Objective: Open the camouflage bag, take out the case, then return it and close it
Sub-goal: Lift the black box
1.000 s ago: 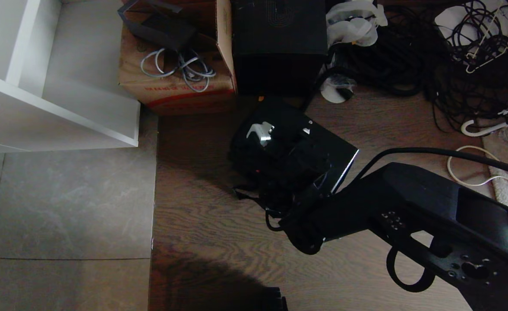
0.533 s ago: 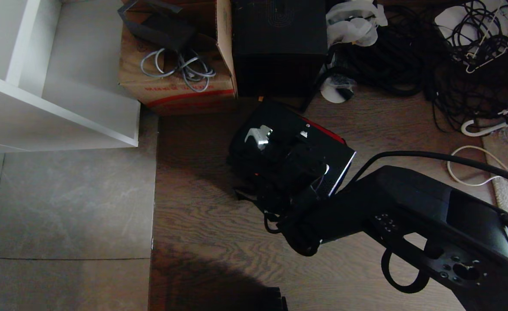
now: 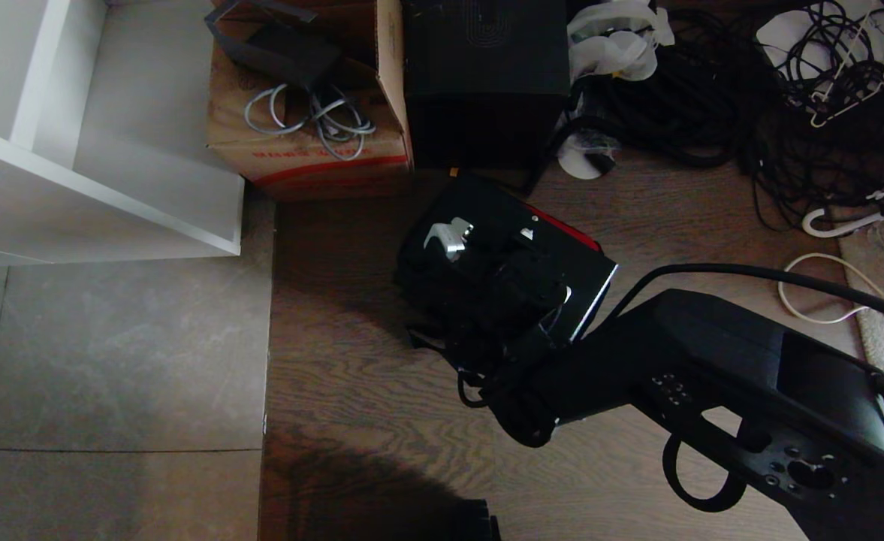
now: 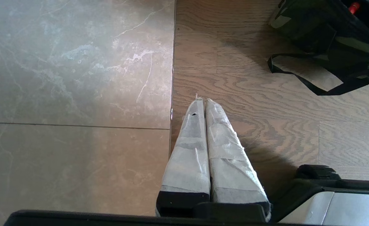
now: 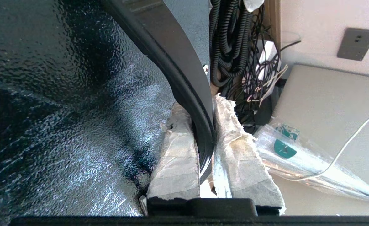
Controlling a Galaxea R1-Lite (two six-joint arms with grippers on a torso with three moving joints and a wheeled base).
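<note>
Head view: your right gripper [image 3: 535,342] sits over the near left part of the case [image 3: 502,263], which stands in the bag [image 3: 442,300] on the wood floor, a red strip of lining [image 3: 565,231] showing on the far side. I judge this the lift-out or put-back step; which one, you cannot tell. The pale fingers show against black.

Left wrist view: left gripper [image 4: 203,103] parked over the floor, fingers pressed together, empty; bag strap [image 4: 297,78] to its far right.

Right wrist view: taped fingers [image 5: 175,150] pinch the case's black handle [image 5: 187,94]. Next move needs a straight pull or lowering, clear of the bag walls.
</note>
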